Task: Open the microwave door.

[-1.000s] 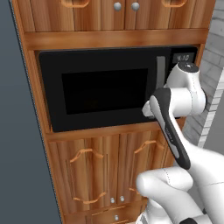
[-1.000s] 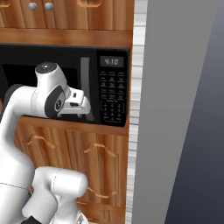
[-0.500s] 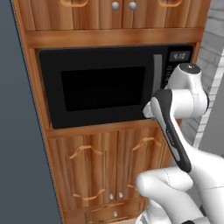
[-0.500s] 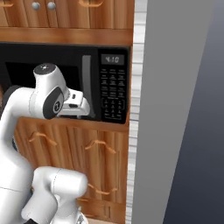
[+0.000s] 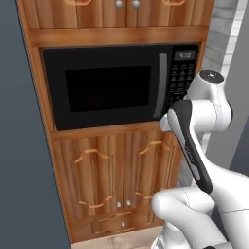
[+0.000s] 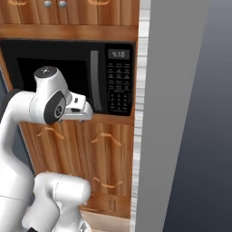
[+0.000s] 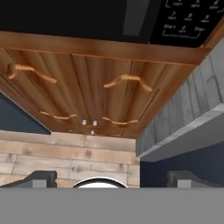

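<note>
The microwave door [image 5: 107,90] is a glossy black panel with a dark window, and it lies shut, flush with the oven front. Its vertical grey bar handle [image 5: 163,85] runs along the right edge, beside the keypad [image 5: 182,73]. In the right base view the door [image 6: 22,59] and its handle [image 6: 94,74] stand behind my arm. My gripper [image 6: 81,110] hangs in front of the door's lower right corner, just below the handle and apart from it. The hand view has the handle's lower end [image 7: 135,17] at the top, and my gripper [image 7: 112,178] is open with nothing between its fingertips [image 7: 41,177].
Wooden cabinet doors with curved handles [image 5: 87,154] sit under the microwave shelf [image 7: 105,48], and more cabinets are above. A grey wall [image 6: 172,113] rises close on the right. A dark panel [image 5: 19,146] bounds the left side. Wooden floor [image 7: 65,153] lies below.
The cabinets and microwave look slightly smaller and farther off, so the camera has moved. My hand now sits a little lower against the microwave front. The door has stayed shut.
</note>
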{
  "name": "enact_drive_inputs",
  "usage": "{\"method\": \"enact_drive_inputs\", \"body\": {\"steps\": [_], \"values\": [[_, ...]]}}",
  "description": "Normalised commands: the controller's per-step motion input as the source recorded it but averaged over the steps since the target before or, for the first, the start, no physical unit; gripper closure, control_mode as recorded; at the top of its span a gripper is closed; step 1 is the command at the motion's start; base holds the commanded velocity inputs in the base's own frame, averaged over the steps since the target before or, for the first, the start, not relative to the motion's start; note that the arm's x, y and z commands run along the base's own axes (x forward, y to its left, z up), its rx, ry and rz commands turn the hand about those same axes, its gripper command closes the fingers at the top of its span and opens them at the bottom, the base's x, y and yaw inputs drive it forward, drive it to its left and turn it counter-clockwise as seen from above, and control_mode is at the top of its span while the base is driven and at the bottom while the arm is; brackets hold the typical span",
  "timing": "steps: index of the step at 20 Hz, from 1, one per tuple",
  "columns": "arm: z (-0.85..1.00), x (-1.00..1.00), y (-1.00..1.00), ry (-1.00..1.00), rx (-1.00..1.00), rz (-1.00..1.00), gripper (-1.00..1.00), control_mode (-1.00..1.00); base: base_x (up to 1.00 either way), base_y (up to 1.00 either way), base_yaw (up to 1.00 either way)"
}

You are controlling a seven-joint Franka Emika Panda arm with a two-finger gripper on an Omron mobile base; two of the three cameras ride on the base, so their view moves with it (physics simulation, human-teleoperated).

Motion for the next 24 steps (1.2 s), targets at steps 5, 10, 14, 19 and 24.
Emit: {"method": "enact_drive_inputs", "body": {"steps": [5, 10, 14, 19, 24], "values": [[0.0, 0.0, 0.0, 0.0, 0.0, 0.0, -1.0, 1.0, -0.28, -0.2, -0.02], [0.09, -0.03, -0.01, -0.08, 0.0, 0.0, -1.0, -1.0, 0.0, 0.0, 0.0], [0.2, 0.13, -0.01, -0.22, 0.0, 0.0, -1.0, -1.0, 0.0, 0.0, 0.0], [0.31, 0.63, -0.05, -0.34, 0.0, 0.0, -1.0, -1.0, 0.0, 0.0, 0.0], [0.07, 0.78, -0.02, -0.35, 0.04, 0.08, -1.0, -1.0, 0.0, 0.0, 0.0]]}}
